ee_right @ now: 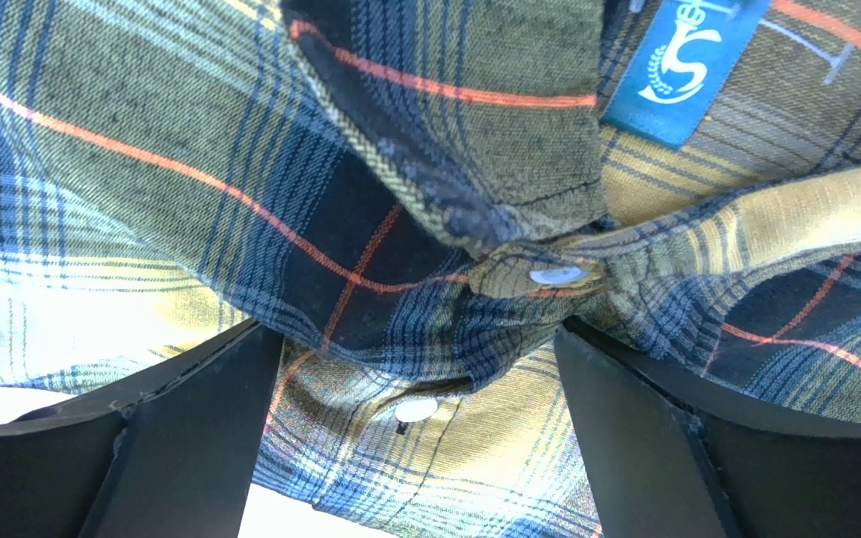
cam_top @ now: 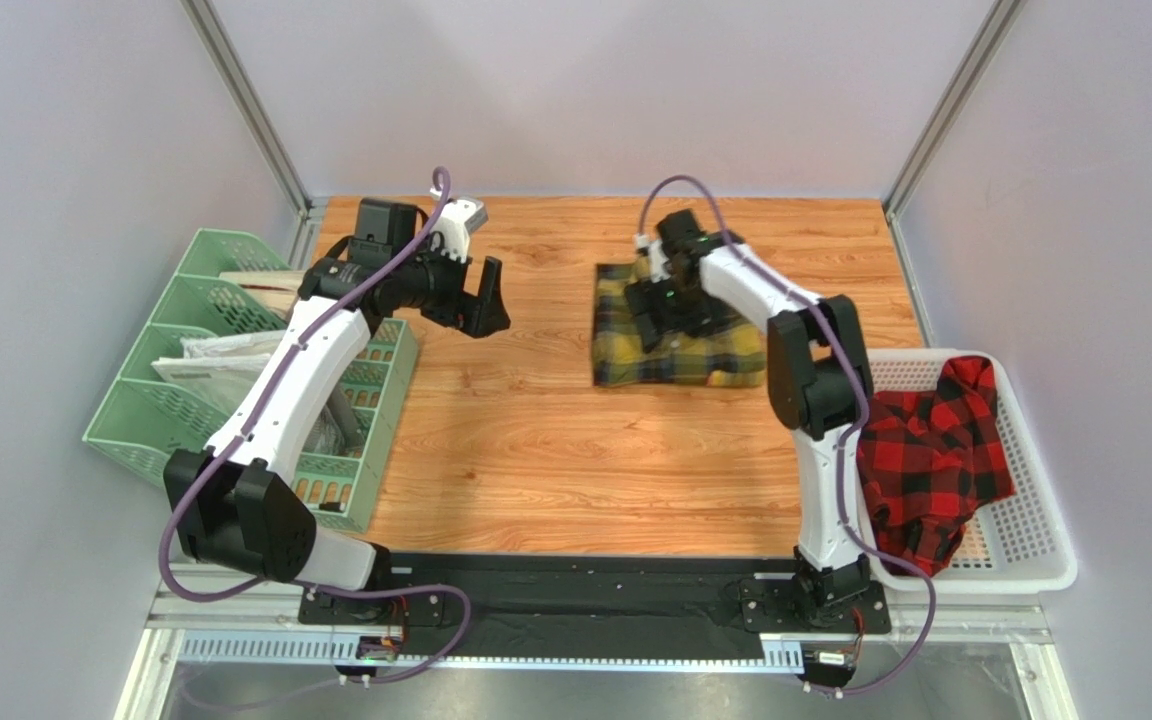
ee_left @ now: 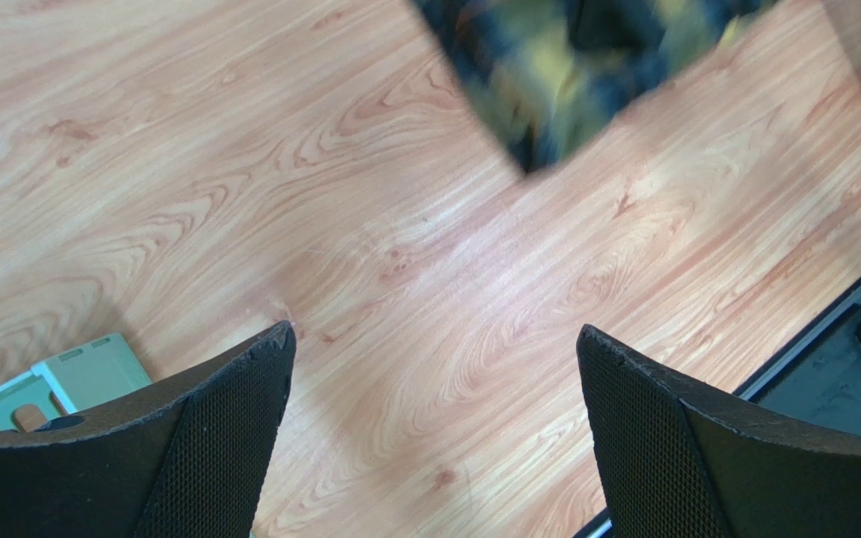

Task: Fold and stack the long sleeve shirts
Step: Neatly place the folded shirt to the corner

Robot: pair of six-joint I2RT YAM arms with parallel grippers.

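Top external: yellow shirt (cam_top: 717,357) lies folded into a compact rectangle on the table (cam_top: 537,450), right of centre toward the far edge. Right gripper (cam_top: 659,309) is over its left half, pointing down. Red shirt (cam_top: 935,450) is unfolded, bunched in the white basket (cam_top: 1040,552) at the table's right side, one part reaching up to the basket's far rim. The shirts are well apart, not stacked.

Left gripper (cam_top: 486,302) hangs above bare table, left of the yellow shirt and beside the green rack (cam_top: 162,375); nothing in it.

Left wrist: both fingers spread wide, only wood grain between them. Yellow shirt's corner is blurred at the top of frame, rack corner at lower left.

Right wrist: jaws wide apart, not clamped on anything. Plaid fabric fills the view; collar area with a blue label (ee_right: 676,62) and two white buttons (ee_right: 555,275) sits between and beyond the fingers. Can't tell whether the fingertips touch the cloth.
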